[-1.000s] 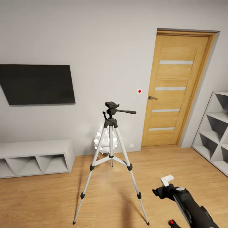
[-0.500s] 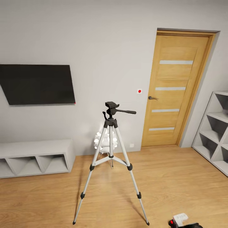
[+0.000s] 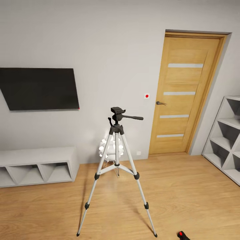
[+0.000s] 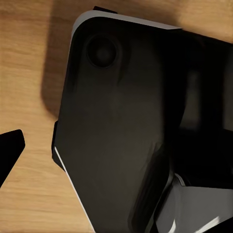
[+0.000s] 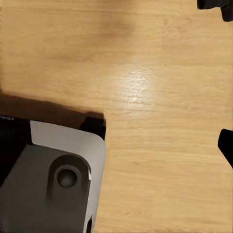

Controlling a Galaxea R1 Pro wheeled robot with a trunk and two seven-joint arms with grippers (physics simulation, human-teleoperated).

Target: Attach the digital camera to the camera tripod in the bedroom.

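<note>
Where the light wood floor (image 3: 186, 186) runs nearest, a small black shape with a red dot (image 3: 181, 234) pokes up at the near right edge; it may be the digital camera, but too little shows to be sure. Looking down from the wrists, the left one sees the robot's dark base (image 4: 121, 126) over the boards, the right one a grey-and-black corner of that base (image 5: 58, 174). One dark fingertip (image 4: 9, 148) of the left gripper and one (image 5: 225, 145) of the right gripper peek in at the edges, and I cannot tell how wide either claw stands. Farther in, the camera tripod (image 3: 116, 166) stands upright mid-room on three splayed silver legs, its black head bare and its pan handle pointing right. Just behind it glows a white spiky-ball lamp (image 3: 107, 148). Against the far wall sit a low grey cabinet (image 3: 36, 165) at left, a black TV (image 3: 38, 88) above it, an oak door (image 3: 185, 96) at right, and a grey cube shelf (image 3: 226, 136) along the right wall
</note>
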